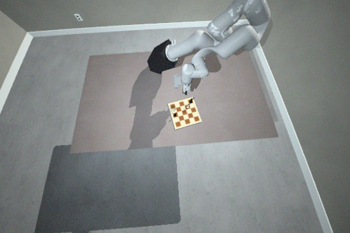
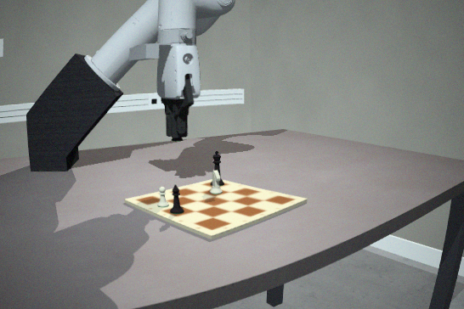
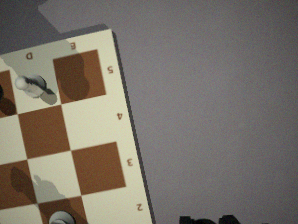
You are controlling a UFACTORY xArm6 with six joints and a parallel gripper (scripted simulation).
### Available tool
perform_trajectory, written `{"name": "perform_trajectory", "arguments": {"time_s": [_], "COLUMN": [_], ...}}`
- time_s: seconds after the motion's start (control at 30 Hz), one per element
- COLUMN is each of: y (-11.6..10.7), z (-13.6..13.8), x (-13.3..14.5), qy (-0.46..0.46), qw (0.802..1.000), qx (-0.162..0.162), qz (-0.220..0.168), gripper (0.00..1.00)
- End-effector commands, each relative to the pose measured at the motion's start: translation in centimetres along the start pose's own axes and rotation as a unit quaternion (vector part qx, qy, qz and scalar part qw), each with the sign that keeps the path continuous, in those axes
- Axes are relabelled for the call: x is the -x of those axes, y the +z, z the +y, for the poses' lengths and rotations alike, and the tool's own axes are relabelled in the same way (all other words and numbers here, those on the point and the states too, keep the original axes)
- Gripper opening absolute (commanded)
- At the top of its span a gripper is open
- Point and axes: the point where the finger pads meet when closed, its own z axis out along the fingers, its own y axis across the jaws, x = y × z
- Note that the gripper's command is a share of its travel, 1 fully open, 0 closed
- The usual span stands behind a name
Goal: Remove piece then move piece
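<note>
The chessboard [image 2: 217, 207] lies on the table; it also shows in the overhead view [image 1: 184, 114] and the wrist view [image 3: 65, 140]. My gripper [image 2: 176, 132] hangs above the bare table behind the board, beyond its edge. It is shut on a small dark piece [image 2: 176, 137], mostly hidden between the dark fingers. On the board stand a white pawn [image 2: 162, 196], a black bishop [image 2: 176, 199], a white knight [image 2: 216, 182] and a black king [image 2: 217, 166]. In the wrist view a white pawn [image 3: 30, 85] stands on D5 and a white piece [image 3: 62, 218] on D2. My fingertips show at the bottom edge.
The arm's black base block [image 2: 68, 114] stands on the table at the back left. The table's curved front edge runs close to the board's near right side. A wall rail [image 2: 221, 97] runs behind the table.
</note>
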Motion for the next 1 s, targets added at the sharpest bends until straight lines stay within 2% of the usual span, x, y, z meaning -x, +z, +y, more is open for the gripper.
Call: {"name": "perform_trajectory", "arguments": {"time_s": [0.0,0.3,0.37,0.53,0.97], "y": [1.9,6.2,6.2,7.8,8.2], "z": [-0.1,-0.1,-0.1,-0.1,-0.1], "x": [0.0,0.1,0.1,0.1,0.1], "qy": [0.0,0.0,0.0,0.0,0.0], "qw": [1.0,1.0,1.0,1.0,1.0], "qx": [-0.002,-0.002,-0.002,-0.002,-0.002], "qz": [0.0,0.0,0.0,0.0,0.0], "gripper": [0.0,0.0,0.0,0.0,0.0]}}
